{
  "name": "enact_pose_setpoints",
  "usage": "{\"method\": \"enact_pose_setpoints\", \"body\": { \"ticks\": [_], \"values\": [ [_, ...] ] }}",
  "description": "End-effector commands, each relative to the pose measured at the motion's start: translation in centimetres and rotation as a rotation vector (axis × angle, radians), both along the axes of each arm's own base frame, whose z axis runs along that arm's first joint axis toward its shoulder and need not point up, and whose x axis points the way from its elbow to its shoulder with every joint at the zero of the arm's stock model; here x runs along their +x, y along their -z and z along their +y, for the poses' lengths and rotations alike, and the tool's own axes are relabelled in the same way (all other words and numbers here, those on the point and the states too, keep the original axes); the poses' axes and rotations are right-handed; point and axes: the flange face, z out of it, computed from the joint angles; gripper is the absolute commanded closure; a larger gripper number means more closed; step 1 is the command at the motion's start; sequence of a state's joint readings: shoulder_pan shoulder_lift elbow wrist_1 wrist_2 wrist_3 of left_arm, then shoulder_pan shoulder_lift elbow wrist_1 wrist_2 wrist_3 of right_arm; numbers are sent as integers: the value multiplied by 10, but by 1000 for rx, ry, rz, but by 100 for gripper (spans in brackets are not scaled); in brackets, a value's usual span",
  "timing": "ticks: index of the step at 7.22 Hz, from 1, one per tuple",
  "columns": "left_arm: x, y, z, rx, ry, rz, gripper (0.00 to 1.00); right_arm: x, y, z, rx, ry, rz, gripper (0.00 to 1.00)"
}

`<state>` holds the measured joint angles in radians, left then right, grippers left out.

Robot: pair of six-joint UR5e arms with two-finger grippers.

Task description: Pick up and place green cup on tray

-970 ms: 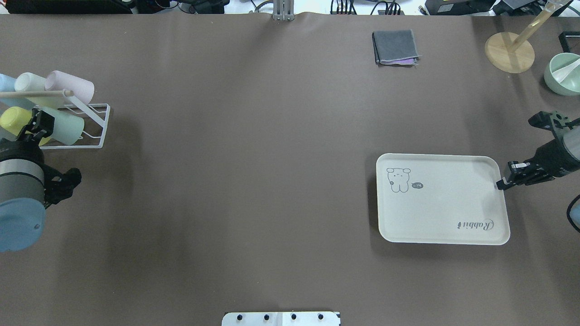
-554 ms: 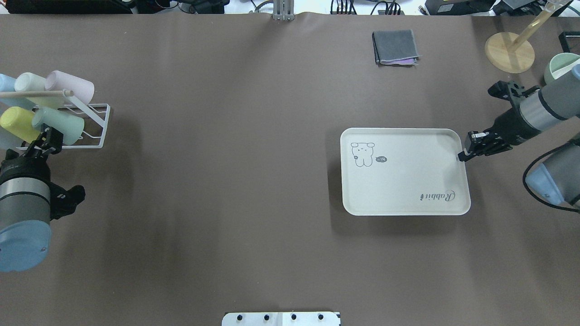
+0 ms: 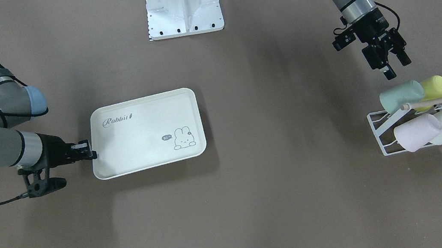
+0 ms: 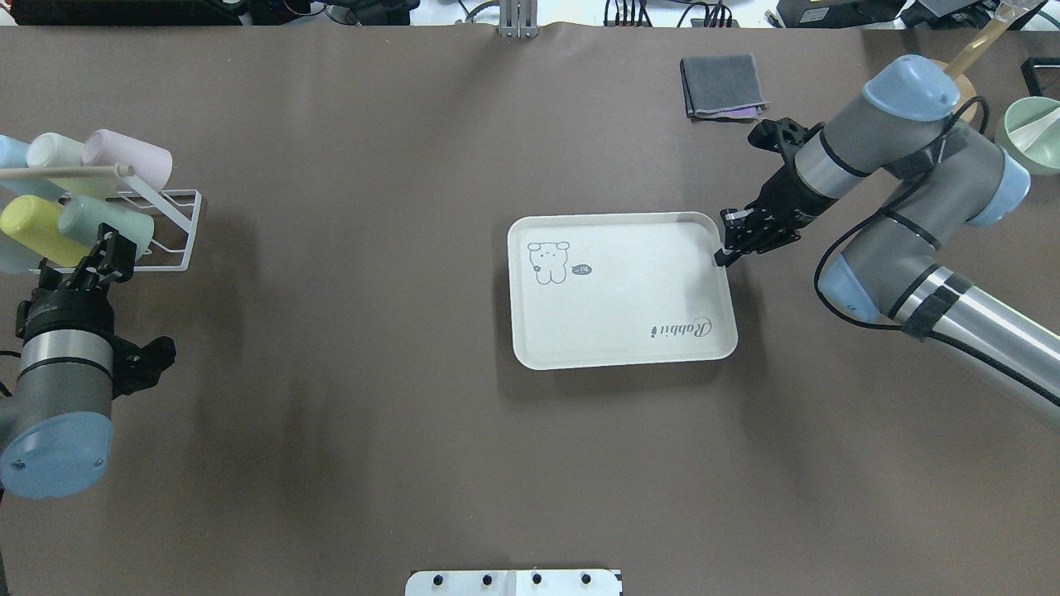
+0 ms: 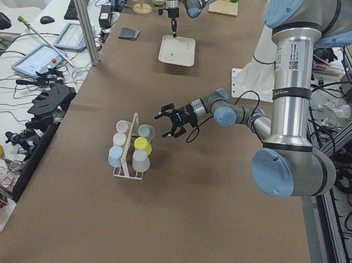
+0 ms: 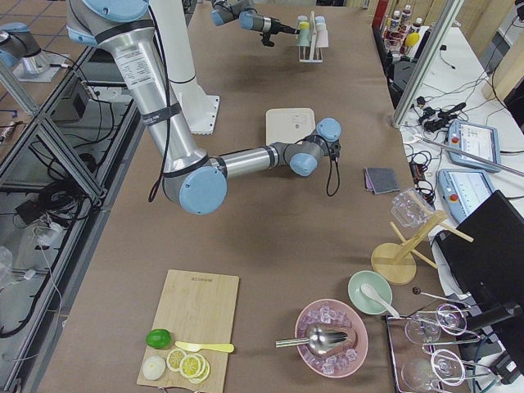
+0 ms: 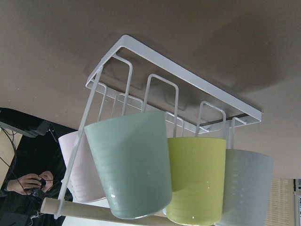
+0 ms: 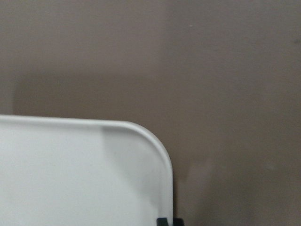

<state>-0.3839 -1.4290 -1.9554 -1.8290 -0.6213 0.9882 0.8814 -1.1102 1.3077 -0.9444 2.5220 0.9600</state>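
The brown desk (image 4: 373, 430) takes up nearly everything here, and the biggest thing on it is the cream tray (image 4: 629, 319), flat and a little right of the middle, its bunny drawing at one end and "Rabbit" script at the other. Far off at the left end stands a white wire rack (image 4: 187, 232) with a wooden dowel (image 4: 62, 172) along its top and pastel cups lying tipped on their sides in two rows. The green cup (image 4: 87, 217) lies in that rack, well apart from the tray, in the row nearer the robot, at the end towards the desk's middle. It has the yellow cup (image 4: 29, 223) right beside it, and the pink cup (image 4: 128, 157) and cream cup (image 4: 54, 153) in the row behind. The left pincer (image 3: 397, 67) hangs close to the green cup, pointed at it, its jaws spread and nothing between them. The right pincer (image 4: 722, 255) is pinched tight on the tray's rim near its far right corner. A folded grey cloth (image 4: 722, 85) lies by the desk's far edge.
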Motion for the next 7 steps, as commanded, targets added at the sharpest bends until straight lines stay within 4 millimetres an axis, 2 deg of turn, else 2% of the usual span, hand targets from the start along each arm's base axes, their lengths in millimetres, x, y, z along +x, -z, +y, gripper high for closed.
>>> {"method": "enact_pose_setpoints", "body": {
  "ticks": [1, 2, 3, 4, 5, 7],
  "values": [
    [10, -5, -6, 49, 9, 47, 2, -54, 38, 16, -52, 8, 5, 100],
    [10, -10, -6, 52, 10, 52, 2, -64, 47, 20, -85, -6, 11, 100],
    [9, -17, -9, 63, 15, 77, 2, -81, 65, 26, -112, -11, 10, 100],
    [10, -27, -11, 64, 17, 82, 3, -88, 78, 22, -116, -27, 29, 100],
    [9, -26, -12, 65, 22, 85, 3, -98, 82, 28, -115, -19, 36, 100],
    [8, -31, -20, 60, 37, 81, 3, -104, 92, 39, -104, -5, 25, 100]
  ]
}}
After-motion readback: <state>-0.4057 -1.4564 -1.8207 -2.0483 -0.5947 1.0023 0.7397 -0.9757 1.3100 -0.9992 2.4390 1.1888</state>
